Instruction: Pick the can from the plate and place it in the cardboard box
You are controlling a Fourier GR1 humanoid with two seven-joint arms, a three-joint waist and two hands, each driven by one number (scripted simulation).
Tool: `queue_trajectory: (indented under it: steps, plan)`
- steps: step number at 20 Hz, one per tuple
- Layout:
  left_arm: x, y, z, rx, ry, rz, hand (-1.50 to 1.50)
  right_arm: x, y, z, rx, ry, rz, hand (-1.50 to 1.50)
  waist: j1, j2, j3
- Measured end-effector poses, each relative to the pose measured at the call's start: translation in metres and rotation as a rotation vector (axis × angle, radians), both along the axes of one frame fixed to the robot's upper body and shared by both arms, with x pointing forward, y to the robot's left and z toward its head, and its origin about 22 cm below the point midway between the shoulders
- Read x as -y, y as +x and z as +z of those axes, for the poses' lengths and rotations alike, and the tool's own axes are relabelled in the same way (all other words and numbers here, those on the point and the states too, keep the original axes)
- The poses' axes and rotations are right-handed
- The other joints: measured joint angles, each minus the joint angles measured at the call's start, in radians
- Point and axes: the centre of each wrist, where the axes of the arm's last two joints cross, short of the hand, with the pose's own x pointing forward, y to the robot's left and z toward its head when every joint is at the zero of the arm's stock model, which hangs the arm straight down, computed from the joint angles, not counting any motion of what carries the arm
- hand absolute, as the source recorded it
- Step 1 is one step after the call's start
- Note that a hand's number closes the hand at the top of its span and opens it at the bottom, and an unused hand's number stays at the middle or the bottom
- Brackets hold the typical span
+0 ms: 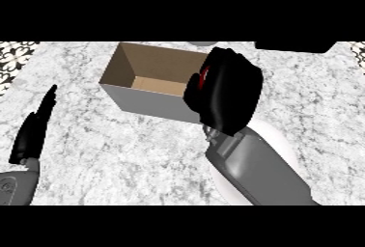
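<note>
Kitchen setting. Main cue: a grey-white speckled marble or granite-look counter fills most of the head view, the sort used as a kitchen worktop. Black-and-white patterned tiling shows at the far left corner and again at the far right corner, like a tiled floor or wall past the counter's edge. A white plate lies on the counter, partly hidden, ordinary tableware. A dark object sits at the far edge, top right, cut off; cannot tell what it is.
</note>
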Motion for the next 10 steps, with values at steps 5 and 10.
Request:
queue_trajectory:
  steps: [5,10]
  plan:
    - [0.004,0.003,0.002,0.001,0.001,-0.014,0.00,0.003,0.038,0.002,-0.048,0.051,-0.025,1.50,0.013,0.006,0.000]
    - [0.003,0.008,0.007,0.013,-0.002,-0.020,0.00,0.008,0.073,-0.009,-0.102,0.077,-0.073,1.50,0.017,0.011,0.000]
